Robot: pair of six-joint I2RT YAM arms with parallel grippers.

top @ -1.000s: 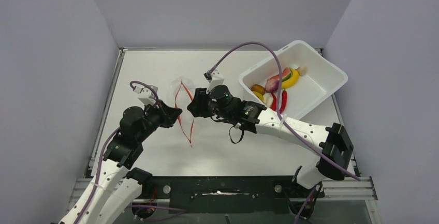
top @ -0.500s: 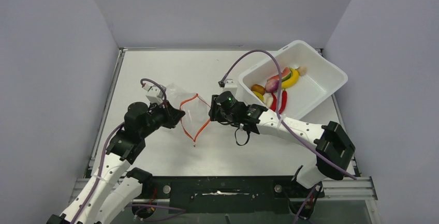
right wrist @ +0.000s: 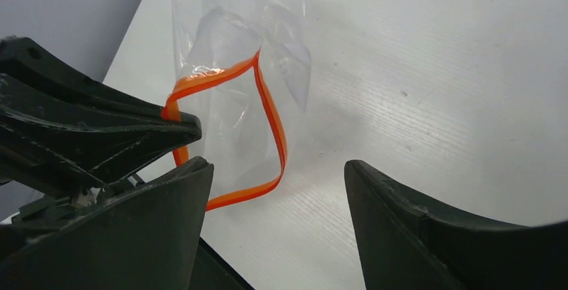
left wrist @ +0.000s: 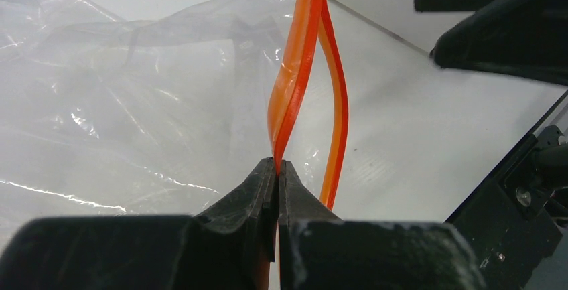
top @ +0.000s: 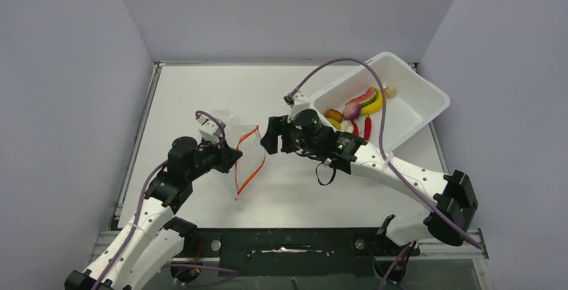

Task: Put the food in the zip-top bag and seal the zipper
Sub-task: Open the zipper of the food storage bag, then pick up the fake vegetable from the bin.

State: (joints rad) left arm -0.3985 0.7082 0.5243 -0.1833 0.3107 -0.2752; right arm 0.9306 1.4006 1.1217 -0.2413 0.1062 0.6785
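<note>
Left jaws pinch the zipper [left wrist: 298, 55]; clear zip-top bag [left wrist: 147, 96] shows plainly.

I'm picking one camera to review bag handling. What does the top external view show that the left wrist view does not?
Only top external: the food in the white bin at the table's far right. Only left wrist: the left fingers pinched shut on one lip of the zipper, the other lip bowed apart from it. Both: the clear zip-top bag, its mouth open.
</note>
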